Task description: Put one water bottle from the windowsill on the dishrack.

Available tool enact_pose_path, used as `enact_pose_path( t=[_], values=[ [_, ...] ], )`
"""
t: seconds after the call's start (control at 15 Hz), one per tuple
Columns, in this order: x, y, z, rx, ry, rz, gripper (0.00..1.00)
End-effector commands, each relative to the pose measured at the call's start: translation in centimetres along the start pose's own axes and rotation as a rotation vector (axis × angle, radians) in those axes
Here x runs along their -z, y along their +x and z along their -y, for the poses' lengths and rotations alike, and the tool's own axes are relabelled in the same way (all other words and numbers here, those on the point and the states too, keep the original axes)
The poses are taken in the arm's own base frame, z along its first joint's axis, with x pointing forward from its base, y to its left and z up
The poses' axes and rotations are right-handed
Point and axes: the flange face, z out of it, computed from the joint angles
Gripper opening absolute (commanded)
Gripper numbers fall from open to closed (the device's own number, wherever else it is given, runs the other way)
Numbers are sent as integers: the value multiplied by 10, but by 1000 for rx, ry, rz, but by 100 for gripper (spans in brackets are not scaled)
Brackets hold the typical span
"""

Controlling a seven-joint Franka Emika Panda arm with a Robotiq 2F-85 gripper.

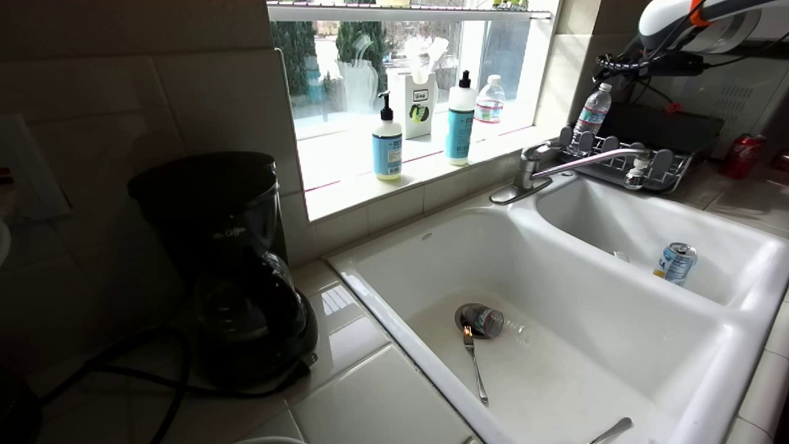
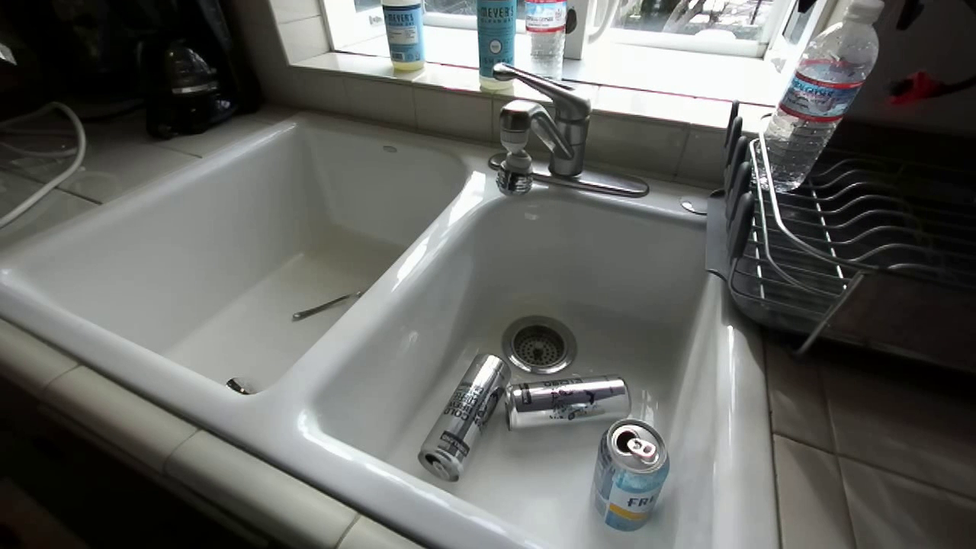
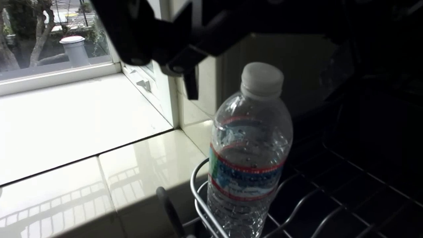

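Note:
A clear water bottle [image 1: 592, 114] with a white cap stands, leaning a little, in the near window-side corner of the dark dishrack [image 2: 789, 236]. The bottle also shows in an exterior view [image 2: 816, 107] and in the wrist view [image 3: 246, 178]. My gripper [image 3: 260, 98] is open above it, one finger [image 3: 191, 84] left of the cap and apart from it. The right finger is very dark. Another clear water bottle [image 1: 491, 102] stands on the white windowsill [image 2: 671, 88], behind the soap bottles; it shows in both exterior views [image 2: 545, 38].
The faucet [image 2: 572, 126] stands between windowsill and dishrack. Soap bottles [image 1: 387, 148] stand on the sill. The white double sink [image 2: 381, 286] holds cans [image 2: 629, 476] and forks. A red can [image 1: 743, 154] stands beyond the dishrack.

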Motion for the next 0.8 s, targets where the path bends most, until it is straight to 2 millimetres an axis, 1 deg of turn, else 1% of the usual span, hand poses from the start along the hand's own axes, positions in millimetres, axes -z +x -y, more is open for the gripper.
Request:
enact_pose_path(
  t=[0.0, 0.13, 0.27, 0.4, 0.53, 0.6, 0.73],
  values=[
    [22, -5, -2, -19, -19, -12, 100],
    [39, -4, -2, -23, -27, -26, 100],
    [65, -4, 1, -30, -9, -50, 100],
    [100, -7, 20, 43, 119, -89, 100],
    [126, -14, 41, 134, 189, -84, 100],
    [138, -19, 55, 178, 225, -82, 100],
    [155, -31, 90, 259, 301, -75, 100]
  ],
)
